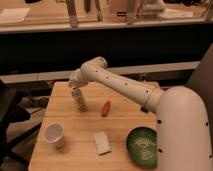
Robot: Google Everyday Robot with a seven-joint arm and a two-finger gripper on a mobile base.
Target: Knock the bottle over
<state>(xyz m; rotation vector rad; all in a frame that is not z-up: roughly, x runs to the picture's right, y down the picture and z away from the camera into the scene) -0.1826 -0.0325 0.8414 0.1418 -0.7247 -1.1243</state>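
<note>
The bottle (80, 102) is small, slim and pale with a brownish band. It stands roughly upright on the far left part of the wooden table (125, 120). My gripper (76, 91) hangs from the white arm, which reaches in from the right. It points down and sits right at the bottle's top, partly hiding it. I cannot tell whether it touches the bottle.
A red-orange carrot-like item (105, 108) lies right of the bottle. A white paper cup (54, 134) stands at the front left, a pale flat packet (102, 142) at the front middle and a green bowl (142, 145) at the front right. A dark chair (7, 115) is left of the table.
</note>
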